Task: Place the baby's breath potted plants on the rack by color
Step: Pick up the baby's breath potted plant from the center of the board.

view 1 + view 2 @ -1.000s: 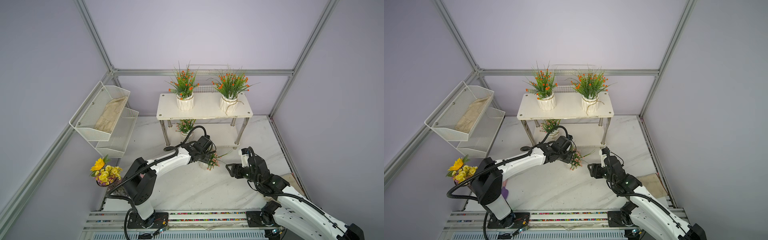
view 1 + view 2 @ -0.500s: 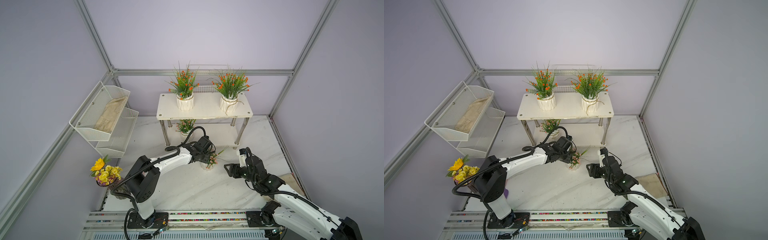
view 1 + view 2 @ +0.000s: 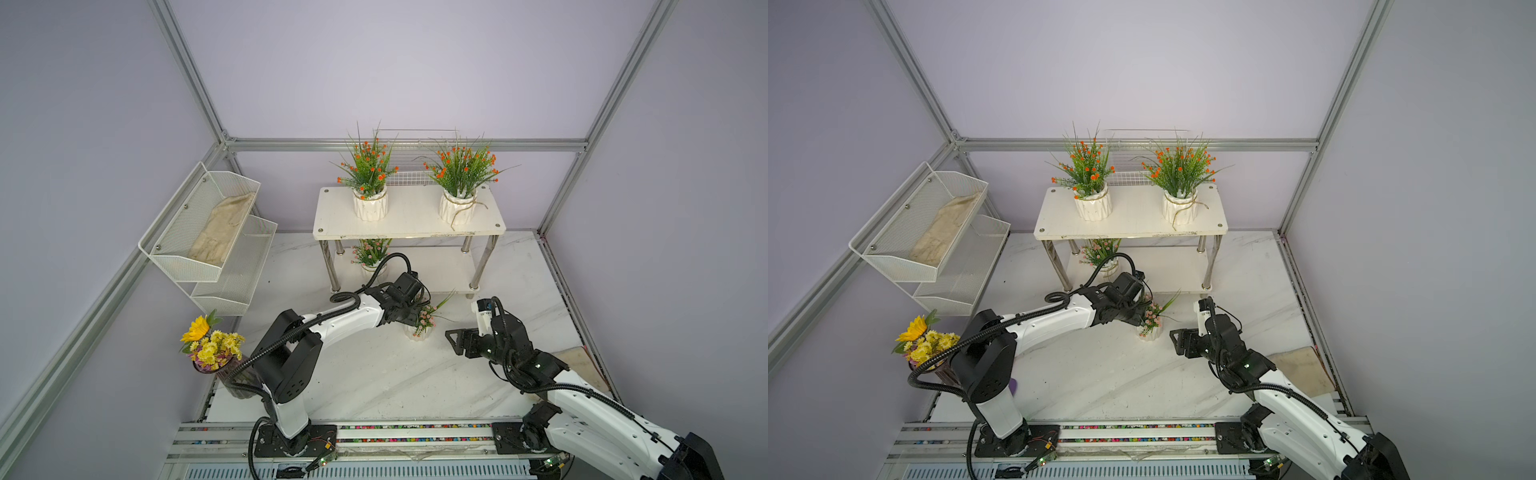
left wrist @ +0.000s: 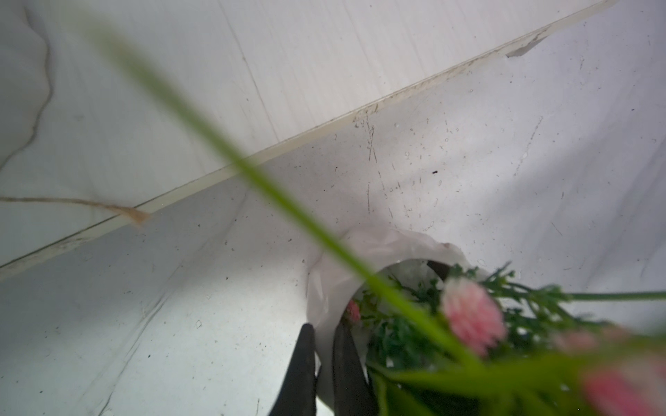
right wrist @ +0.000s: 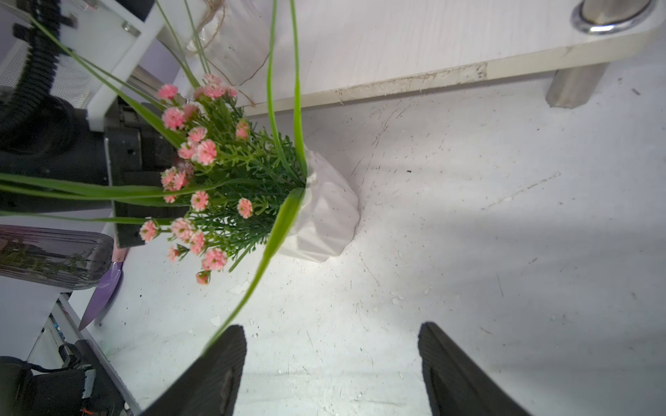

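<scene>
the pink potted plant point(image 5: 252, 187) stands on the counter point(image 3: 374, 382), just before the lower shelf of the rack point(image 3: 411, 216). the left fingers point(image 4: 306, 360) pinch its pot rim; the right fingers point(image 5: 220, 367) stand wide, apart from it. it is probably light, stiff and top-heavy: grip the ribbed pot, not the floppy sprays.

Open tabletop point(image 3: 374, 374) before pink plant point(image 3: 420, 325); rack point(image 3: 411, 222) close behind

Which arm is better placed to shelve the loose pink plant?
Left. The left pincer is shut on the pot rim of that pink plant, close to the lower shelf of the rack. The right pincer is open, apart from the pot.
</scene>
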Motion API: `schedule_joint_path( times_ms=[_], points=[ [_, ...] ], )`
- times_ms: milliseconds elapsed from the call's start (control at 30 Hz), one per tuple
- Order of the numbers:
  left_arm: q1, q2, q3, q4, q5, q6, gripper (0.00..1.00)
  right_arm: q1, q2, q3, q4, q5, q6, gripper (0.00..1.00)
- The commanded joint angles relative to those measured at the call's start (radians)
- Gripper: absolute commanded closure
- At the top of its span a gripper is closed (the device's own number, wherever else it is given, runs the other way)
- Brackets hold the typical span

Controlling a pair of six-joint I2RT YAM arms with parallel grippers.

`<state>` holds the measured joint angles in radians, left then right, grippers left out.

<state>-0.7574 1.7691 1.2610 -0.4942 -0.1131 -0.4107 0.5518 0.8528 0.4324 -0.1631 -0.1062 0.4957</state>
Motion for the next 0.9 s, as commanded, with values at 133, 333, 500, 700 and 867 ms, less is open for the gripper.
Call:
schedule_joint_path(
  times_ms=[133, 333, 500, 700, 867],
  points=[
    [0.056, -0.034, -0.047, -0.002, 0.106, -0.003, 1.00, 0.047, 0.013, -0.002, 0.060, 0.027, -0.006, 0.21],
    [0.086, -0.084, -0.060, -0.005, 0.149, 0.007, 1.00, 0.190, 0.071, 0.023, 0.075, 0.162, -0.018, 0.21],
    [0.096, -0.111, -0.065, -0.008, 0.182, 0.011, 1.00, 0.266, 0.121, 0.018, 0.140, 0.238, -0.025, 0.21],
    [0.096, -0.136, -0.050, -0.037, 0.196, 0.022, 1.00, 0.354, 0.217, 0.062, 0.171, 0.356, -0.053, 0.21],
    [0.098, -0.155, -0.049, -0.038, 0.208, 0.022, 1.00, 0.425, 0.284, 0.085, 0.244, 0.461, -0.119, 0.21]
  ],
)
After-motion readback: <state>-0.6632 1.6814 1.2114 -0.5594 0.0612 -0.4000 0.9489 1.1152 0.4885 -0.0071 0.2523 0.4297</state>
